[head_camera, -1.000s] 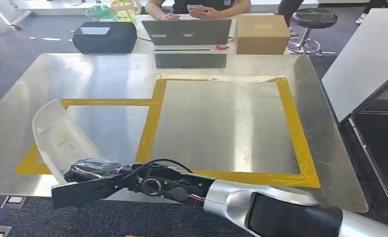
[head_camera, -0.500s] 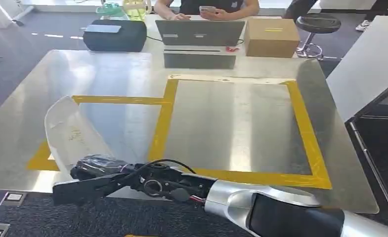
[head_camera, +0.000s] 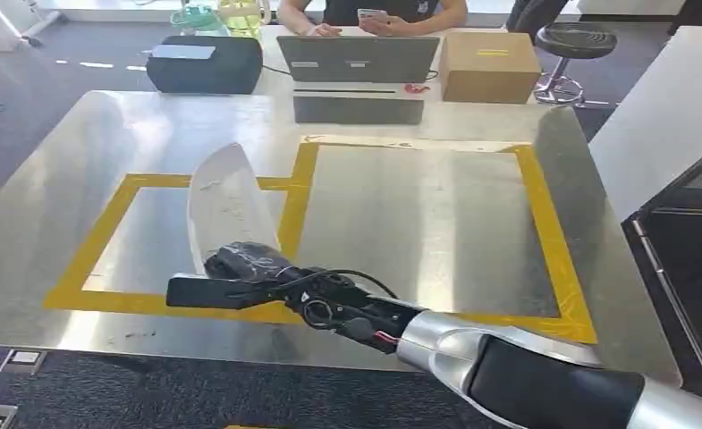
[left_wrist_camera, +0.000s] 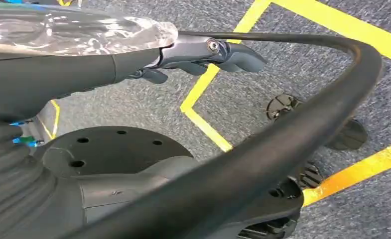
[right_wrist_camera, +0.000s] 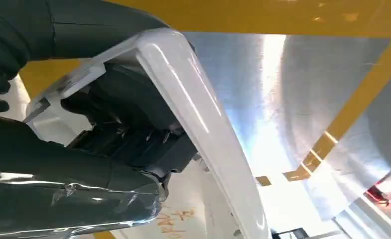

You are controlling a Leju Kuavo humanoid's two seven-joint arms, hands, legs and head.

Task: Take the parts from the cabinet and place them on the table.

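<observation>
Right wrist view shows orange handwriting on the long curved white plastic part (right_wrist_camera: 203,144), unreadable from the head view. Beyond the yellow tape frame (head_camera: 544,232) on the steel table (head_camera: 52,179) stand a grey laptop (head_camera: 358,58) and cardboard box (head_camera: 490,64). The right hand (head_camera: 244,277) grips the part's near end, over the frame's near edge.

Dark carpet (head_camera: 25,80) — black stool (head_camera: 569,40)
</observation>
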